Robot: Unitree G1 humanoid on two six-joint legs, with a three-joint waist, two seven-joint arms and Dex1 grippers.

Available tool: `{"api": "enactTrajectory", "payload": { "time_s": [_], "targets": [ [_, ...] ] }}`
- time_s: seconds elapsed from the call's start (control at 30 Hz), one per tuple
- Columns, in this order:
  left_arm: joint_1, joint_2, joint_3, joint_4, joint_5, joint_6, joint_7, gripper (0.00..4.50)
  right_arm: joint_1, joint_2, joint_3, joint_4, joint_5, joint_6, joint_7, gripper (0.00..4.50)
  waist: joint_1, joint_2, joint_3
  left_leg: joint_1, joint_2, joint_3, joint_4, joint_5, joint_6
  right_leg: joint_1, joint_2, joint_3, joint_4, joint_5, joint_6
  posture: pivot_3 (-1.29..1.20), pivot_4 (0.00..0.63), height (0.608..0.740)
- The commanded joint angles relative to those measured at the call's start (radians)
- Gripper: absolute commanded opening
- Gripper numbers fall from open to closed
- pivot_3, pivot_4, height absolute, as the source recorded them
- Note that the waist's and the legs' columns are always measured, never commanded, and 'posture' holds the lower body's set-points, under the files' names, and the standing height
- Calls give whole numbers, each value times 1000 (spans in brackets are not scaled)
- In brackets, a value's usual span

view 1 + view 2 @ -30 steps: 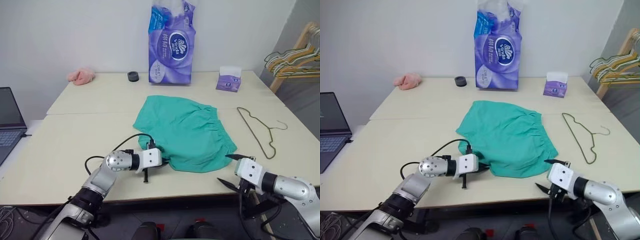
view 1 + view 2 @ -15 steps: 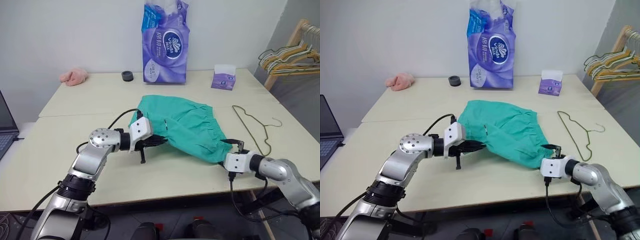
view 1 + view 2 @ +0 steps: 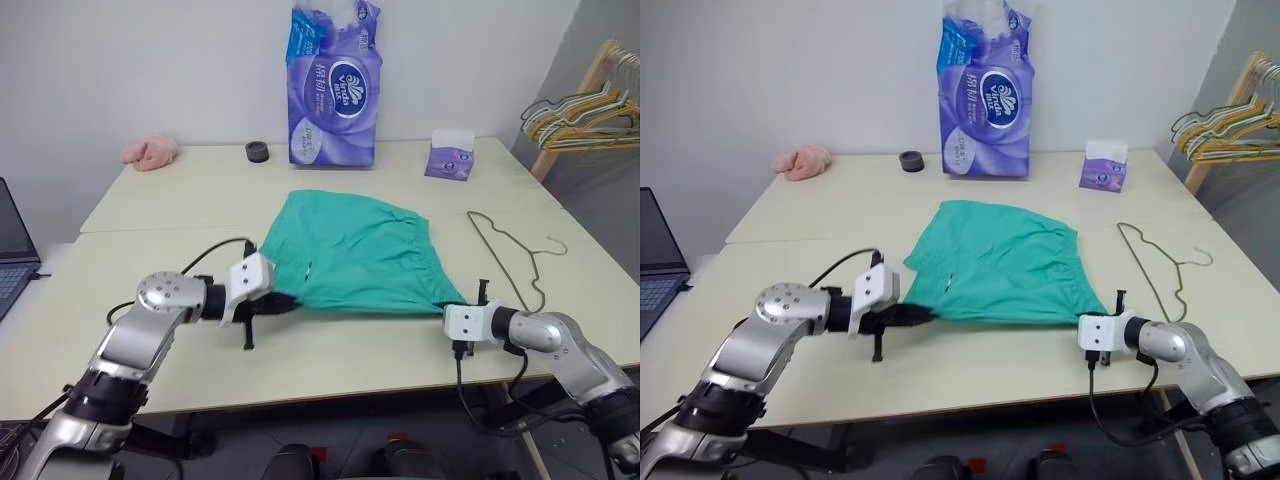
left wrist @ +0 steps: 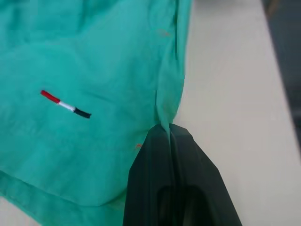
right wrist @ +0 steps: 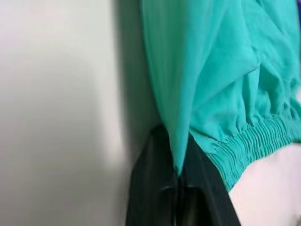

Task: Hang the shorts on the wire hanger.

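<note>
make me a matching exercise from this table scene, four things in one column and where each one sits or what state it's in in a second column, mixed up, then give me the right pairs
Things
1. teal-green fabric shorts
2. thin bare wire hanger
3. small pink cloth
4. tall purple tissue pack

Place or state
A. lying flat on the table to the right of the shorts, touched by neither gripper
B. standing upright at the back edge of the table, near the middle
C. pinched at its near corners by the left gripper and the right gripper, stretched between them
D. bunched at the far left corner of the table

Pairs: 1-C, 2-A, 3-D, 4-B
</note>
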Motion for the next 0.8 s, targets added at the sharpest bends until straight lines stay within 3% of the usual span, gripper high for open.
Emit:
{"api": "enactTrajectory", "payload": {
  "time_s": [0.03, 0.3, 0.6, 0.8],
  "targets": [
    [66, 81, -4, -84, -31, 38, -79, 0, 18, -65, -38, -81, 78, 22, 111, 67, 0, 0, 0, 0, 0, 0, 0, 0, 0, 0, 0, 0, 0, 0, 0, 49, 32, 740],
    [252, 222, -44, -247, -87, 102, -194, 0, 63, -134, -9, -194, 165, 43, 287, 67, 3, 1, 1, 1, 1, 2, 0, 0, 1, 0, 0, 0, 0, -3, 4, 45, 42, 740],
    [334, 267, -49, -350, -149, 161, -199, 0, 148, -232, -29, -243, 249, 35, 412, 67, 2, 2, 3, 1, 1, 3, 0, -1, 1, 0, 0, 1, 0, -5, 2, 44, 44, 740],
    [333, 251, -54, -355, -153, 169, -179, 0, 149, -225, -22, -257, 245, 52, 406, 67, 2, 1, 3, 2, 2, 3, 0, -1, 1, 1, 1, 1, 0, -5, 2, 43, 43, 740]
  ]
}}
